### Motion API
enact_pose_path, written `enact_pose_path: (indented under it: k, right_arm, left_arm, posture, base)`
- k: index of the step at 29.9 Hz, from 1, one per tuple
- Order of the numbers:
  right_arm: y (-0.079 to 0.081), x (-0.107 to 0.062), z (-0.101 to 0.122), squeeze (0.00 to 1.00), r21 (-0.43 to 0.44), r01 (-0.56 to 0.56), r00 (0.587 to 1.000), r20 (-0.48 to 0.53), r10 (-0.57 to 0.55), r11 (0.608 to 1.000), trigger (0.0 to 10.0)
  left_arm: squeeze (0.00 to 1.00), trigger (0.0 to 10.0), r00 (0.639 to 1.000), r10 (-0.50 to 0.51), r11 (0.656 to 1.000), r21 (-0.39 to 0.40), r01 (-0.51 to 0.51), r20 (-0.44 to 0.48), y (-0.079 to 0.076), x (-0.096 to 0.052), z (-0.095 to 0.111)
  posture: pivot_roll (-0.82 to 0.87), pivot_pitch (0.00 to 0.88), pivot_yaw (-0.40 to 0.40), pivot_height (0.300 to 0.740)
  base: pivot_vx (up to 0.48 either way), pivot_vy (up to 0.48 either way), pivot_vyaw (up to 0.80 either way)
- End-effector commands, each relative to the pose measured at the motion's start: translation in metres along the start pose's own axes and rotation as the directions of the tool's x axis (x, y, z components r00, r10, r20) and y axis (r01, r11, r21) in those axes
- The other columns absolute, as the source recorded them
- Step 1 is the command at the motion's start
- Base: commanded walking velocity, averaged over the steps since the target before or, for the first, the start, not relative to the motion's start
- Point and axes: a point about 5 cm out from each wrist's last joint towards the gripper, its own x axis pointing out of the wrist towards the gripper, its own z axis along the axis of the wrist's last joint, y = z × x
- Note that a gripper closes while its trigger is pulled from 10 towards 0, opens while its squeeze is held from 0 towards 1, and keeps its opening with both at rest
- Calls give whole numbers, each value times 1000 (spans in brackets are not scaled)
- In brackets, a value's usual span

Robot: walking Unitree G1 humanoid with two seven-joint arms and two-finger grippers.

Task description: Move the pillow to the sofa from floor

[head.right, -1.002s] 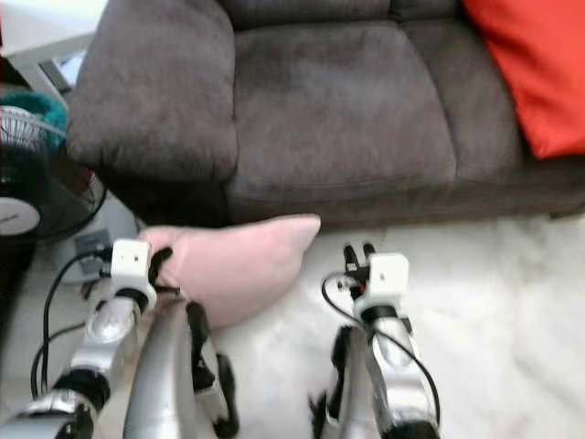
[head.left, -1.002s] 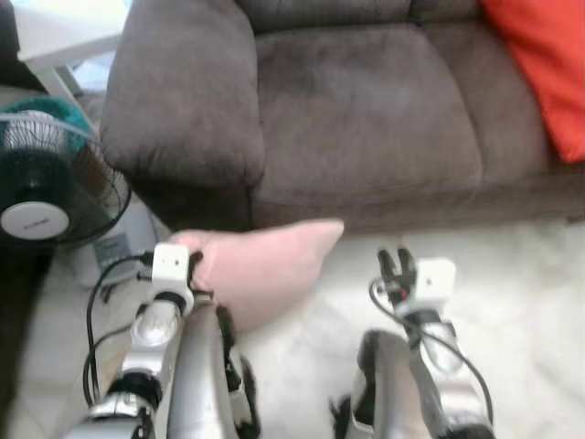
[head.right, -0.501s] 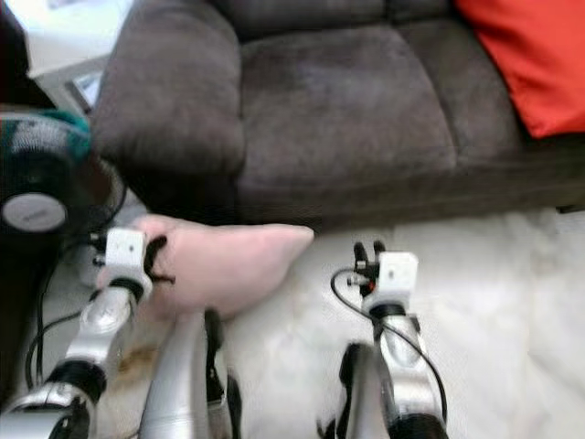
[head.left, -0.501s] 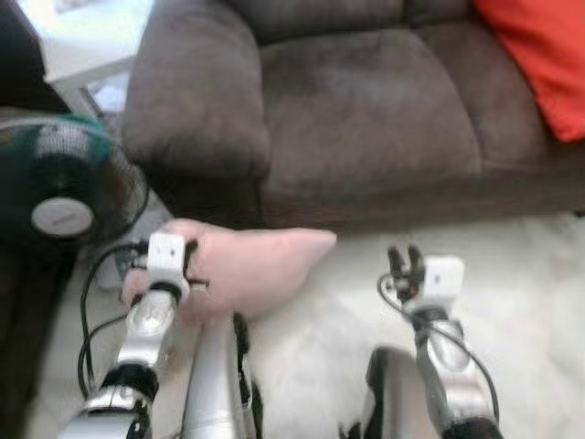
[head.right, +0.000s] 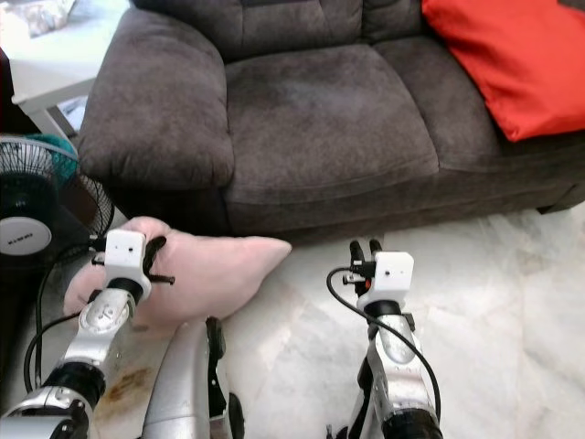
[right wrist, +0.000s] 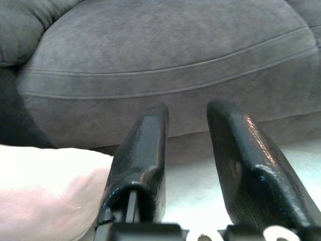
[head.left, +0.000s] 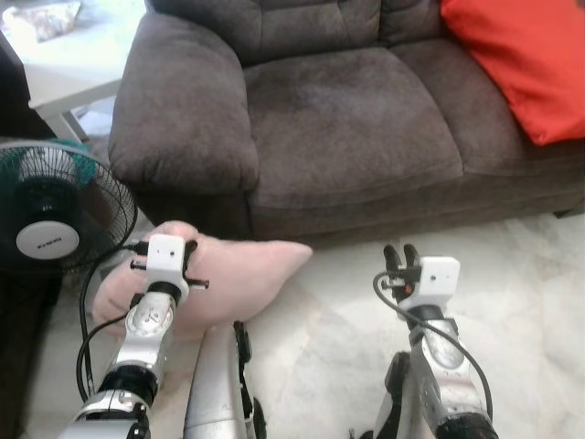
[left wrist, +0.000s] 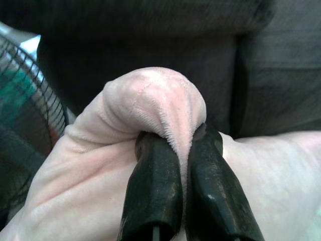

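A pale pink pillow (head.left: 233,274) sits low in front of the dark brown sofa (head.left: 347,119), below its left armrest. My left gripper (left wrist: 173,140) is shut on a bunched fold of the pillow (left wrist: 150,108) at its left end; in the left eye view the left gripper (head.left: 189,259) is at the pillow's left side. My right gripper (head.left: 398,255) is held open over the floor to the right of the pillow's pointed corner, its fingers (right wrist: 145,150) facing the sofa's front and touching nothing.
A red cushion (head.left: 521,64) lies on the sofa's right seat. A standing fan (head.left: 50,215) with a teal and black grille is at the left, beside the armrest, with cables along my left arm. Pale marble floor (head.left: 521,274) stretches to the right.
The camera has pulled back and the view has sharpened. The pillow's left end now bulges further left around my left gripper. My right gripper has risen a little and is still open.
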Motion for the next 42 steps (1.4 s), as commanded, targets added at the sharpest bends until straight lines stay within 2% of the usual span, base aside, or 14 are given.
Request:
enact_pose_path:
  k: [1, 6, 10, 13, 26, 42]
  right_arm:
    - [-2, -2, -4, 0, 11, 12, 1000, -13, -12, 1000, 10000]
    - [-7, -3, -3, 0, 9, 22, 1000, -13, -22, 1000, 10000]
    - [-7, -3, -3, 0, 8, 22, 1000, -13, -22, 1000, 10000]
    - [-7, -3, -3, 0, 1, 20, 1000, -14, -20, 1000, 10000]
    - [-9, -7, -3, 0, -1, 45, 999, -10, -45, 999, 10000]
    - [-5, -8, -5, 0, 15, 40, 999, -12, -39, 999, 10000]
  left_arm:
    - [0, 10000, 994, -12, 1000, 21, 9, 106, -1, 5, 20]
    - [0, 10000, 981, -71, 996, 56, 62, 178, -7, -3, 32]
    - [0, 10000, 979, -79, 996, 60, 69, 189, -7, -5, 35]
    - [0, 10000, 968, -115, 992, 67, 103, 224, -16, -7, 46]
    - [0, 10000, 970, -132, 991, 58, 123, 206, -23, -8, 48]
    - [0, 10000, 969, -142, 989, 67, 131, 202, -26, -9, 51]
  posture:
    - [141, 74, 41, 497]
    - [144, 56, 35, 497]
    - [144, 56, 35, 497]
    - [145, 52, 30, 497]
    - [126, 61, 46, 497]
    - [142, 72, 45, 598]
  base:
    - [0, 0, 0]
    - [0, 0, 0]
    - [0, 0, 0]
    - [0, 0, 0]
    - [0, 0, 0]
    - [0, 0, 0]
